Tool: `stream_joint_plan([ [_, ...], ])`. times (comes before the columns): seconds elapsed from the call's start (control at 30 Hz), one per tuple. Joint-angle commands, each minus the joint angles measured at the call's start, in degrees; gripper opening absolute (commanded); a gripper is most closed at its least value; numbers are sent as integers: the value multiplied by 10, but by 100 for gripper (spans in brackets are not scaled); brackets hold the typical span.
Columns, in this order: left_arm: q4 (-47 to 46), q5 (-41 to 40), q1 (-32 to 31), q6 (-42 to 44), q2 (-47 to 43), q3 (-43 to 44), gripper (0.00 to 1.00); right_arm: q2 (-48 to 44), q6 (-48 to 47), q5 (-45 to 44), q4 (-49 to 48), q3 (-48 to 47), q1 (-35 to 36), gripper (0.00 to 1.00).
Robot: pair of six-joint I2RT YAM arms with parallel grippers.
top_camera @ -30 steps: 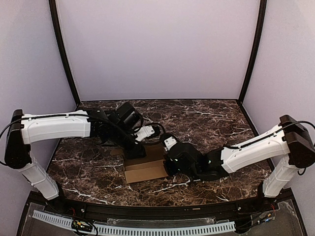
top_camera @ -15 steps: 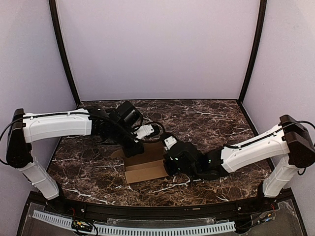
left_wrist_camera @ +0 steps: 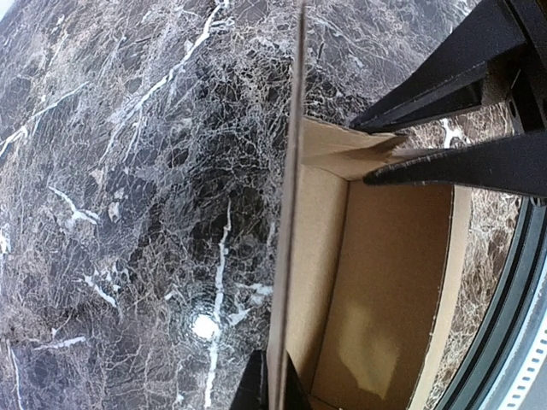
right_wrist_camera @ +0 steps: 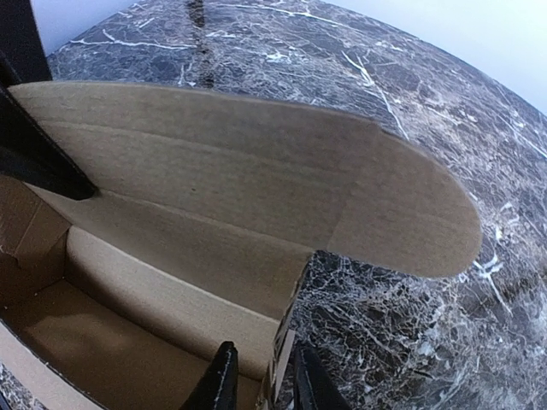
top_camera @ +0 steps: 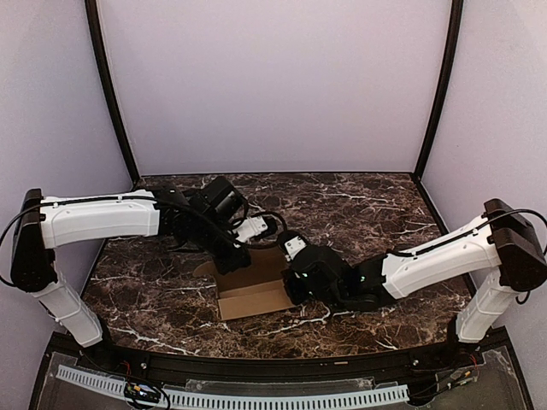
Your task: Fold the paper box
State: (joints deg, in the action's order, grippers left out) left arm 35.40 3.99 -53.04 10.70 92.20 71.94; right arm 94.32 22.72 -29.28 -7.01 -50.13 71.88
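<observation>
The paper box [top_camera: 254, 290] sits on the dark marble table [top_camera: 367, 201] in the lower middle of the top view, open side up, right between the two arms. The left gripper [top_camera: 241, 258] is at the box's upper left corner and the right gripper [top_camera: 291, 280] is on its right end. In the left wrist view the left gripper [left_wrist_camera: 275, 395] is closed tight on the thin side wall, which runs edge-on straight up the frame. The right one's black fingers [left_wrist_camera: 461, 162] poke in from the upper right. In the right wrist view the right gripper [right_wrist_camera: 267, 380] is only a little open, one finger each side of the end wall at the bottom edge; can't tell if it's actually pinching. The long lid flap [right_wrist_camera: 256, 162] with its rounded corner stretches across the upper half of that frame
</observation>
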Motion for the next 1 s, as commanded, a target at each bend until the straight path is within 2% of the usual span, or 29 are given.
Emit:
stream_joint_plan([
  [0.0,-19,16,-2,-39,13,-40,1,7,5,27,52,-9,2,25],
  [0.3,-26,4,-2,-47,10,-55,1,-62,18,7,96,-25,2,43],
  [0.5,-27,-2,-2,-47,10,-55,1,-137,40,6,118,5,2,49],
  [0.6,-27,-2,-2,-49,9,-56,1,-180,51,32,122,36,3,49],
  [0.83,-27,-1,-2,-53,8,-58,1,-243,95,91,94,130,27,23],
  [0.97,-26,0,-2,-54,7,-60,1,-237,127,116,60,166,45,0],
])
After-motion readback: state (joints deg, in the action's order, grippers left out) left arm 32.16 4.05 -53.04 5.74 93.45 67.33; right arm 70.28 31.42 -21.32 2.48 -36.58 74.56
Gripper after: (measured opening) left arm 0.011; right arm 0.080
